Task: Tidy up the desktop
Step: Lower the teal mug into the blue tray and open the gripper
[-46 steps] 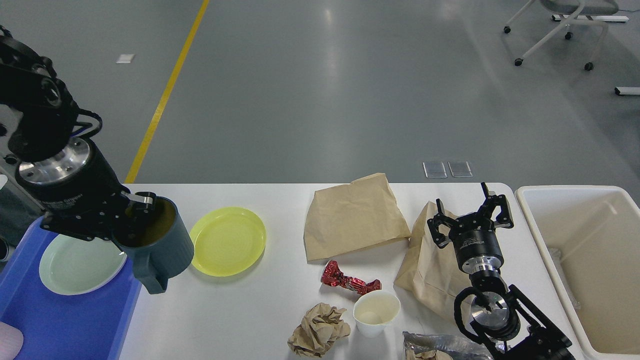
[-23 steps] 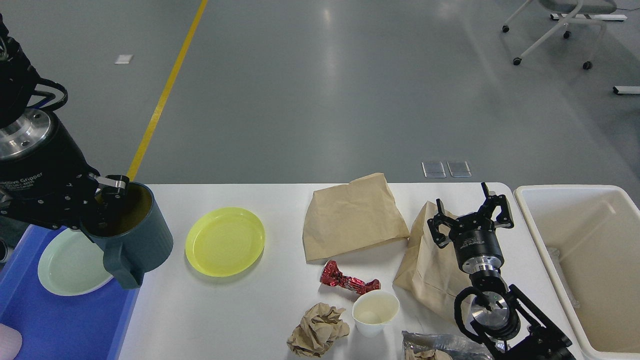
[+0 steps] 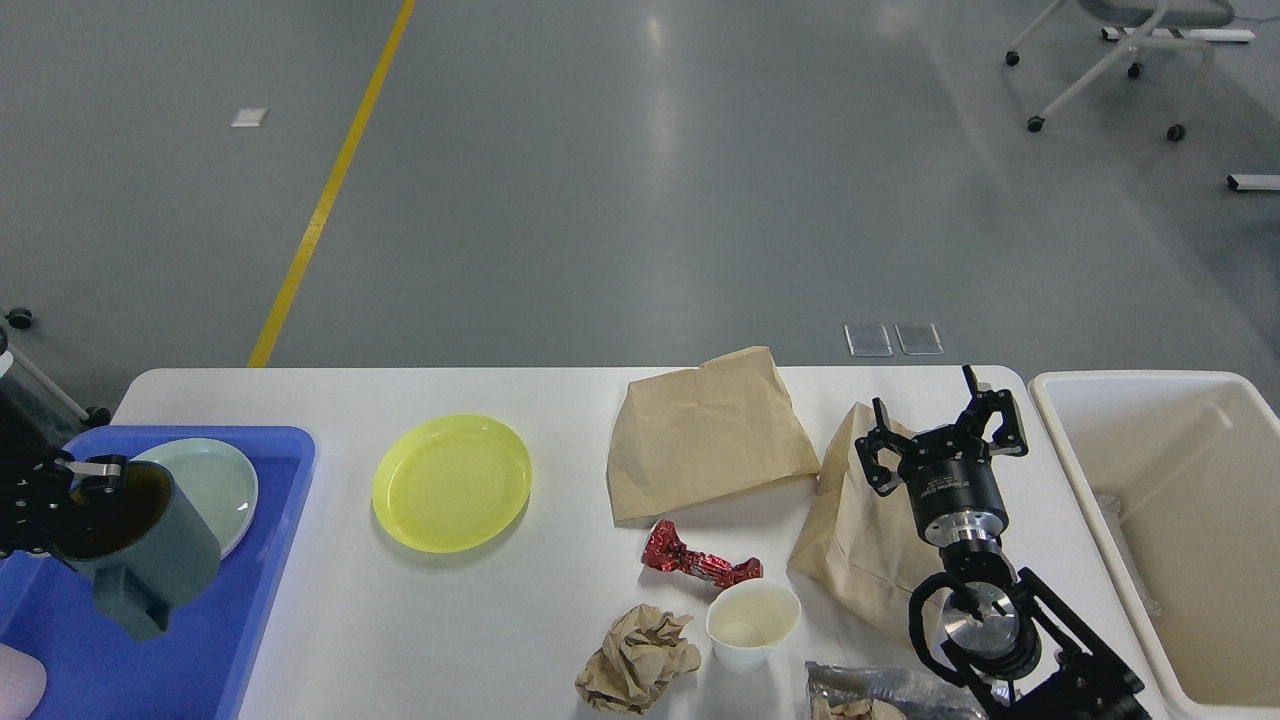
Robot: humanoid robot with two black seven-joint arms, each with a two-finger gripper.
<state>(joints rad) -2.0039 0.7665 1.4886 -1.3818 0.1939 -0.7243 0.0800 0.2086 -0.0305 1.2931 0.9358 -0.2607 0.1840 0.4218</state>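
- Lowest, by the near edge: foil bag (image 3: 880, 690) partly cut off by the frame, beside the right arm's base; risk of being dragged or pushed off the edge if that arm swings without lifting.
- Near centre: paper ball (image 3: 637, 658) and paper cup (image 3: 752, 625) just beside each other, red wrapper (image 3: 698, 565) just behind the cup. Cup upright, light and likely empty; apt to tip or skid if the claw closes off-centre or brushes its neighbours.
- Near left: left gripper (image 3: 85, 485) clenched on the rim of the mug (image 3: 135, 545), held over the tray (image 3: 215, 620). Mug tilted, handle down; whether it touches the tray floor cannot be told. Release from a height could land it on its side or knock the green plate (image 3: 215, 480) lying in the tray's far part.
- Mid right: right gripper (image 3: 940, 425) spread wide, grasping nothing, poised over the right bag (image 3: 850, 530). Flat paper offers little to pinch; slip or tear likely.
- Mid: yellow plate (image 3: 452, 482) lying alone, well clear of the trash; thin rim, hard to pinch without sliding.
- Mid, further back: left bag (image 3: 705, 435) lying flat, its corner near the right bag.
- Far right: bin (image 3: 1090, 480) just beside the table end; overshoot would drop trash on the floor.
- Desktop (image 3: 520, 390): white, smooth, rounded corners, spanning the lower half of view; right half cluttered, tidying judged well short of done.
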